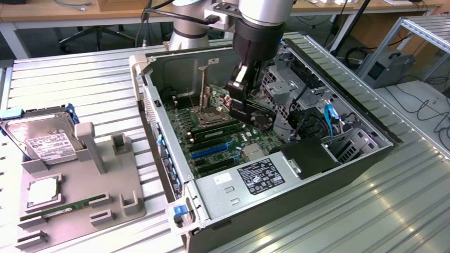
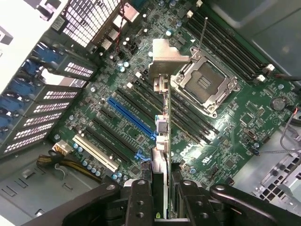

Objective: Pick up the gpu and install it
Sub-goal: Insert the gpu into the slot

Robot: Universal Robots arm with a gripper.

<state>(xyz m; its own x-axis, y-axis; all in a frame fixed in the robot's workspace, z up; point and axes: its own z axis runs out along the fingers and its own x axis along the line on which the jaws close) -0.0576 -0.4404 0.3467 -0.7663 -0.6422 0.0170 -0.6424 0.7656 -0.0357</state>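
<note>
The gpu (image 2: 161,127) hangs edge-on, pinched between the gripper's (image 2: 162,197) fingers, its silver bracket (image 2: 168,57) leading, above the motherboard (image 2: 225,136) inside the open computer case (image 1: 316,174).

This is a robotics lab or electronics workshop. An opened PC case (image 1: 281,158) lies on a ribbed metal table (image 1: 77,79), its motherboard (image 1: 211,132) bare. At lower left of the exterior view a grey fixture (image 1: 84,195) carries loose parts, with a hard drive (image 1: 39,134) in a tray beside it. Along the top runs a wooden bench (image 1: 70,10) strewn with cables. An aluminium-profile frame (image 1: 422,37) stands at upper right.
</note>
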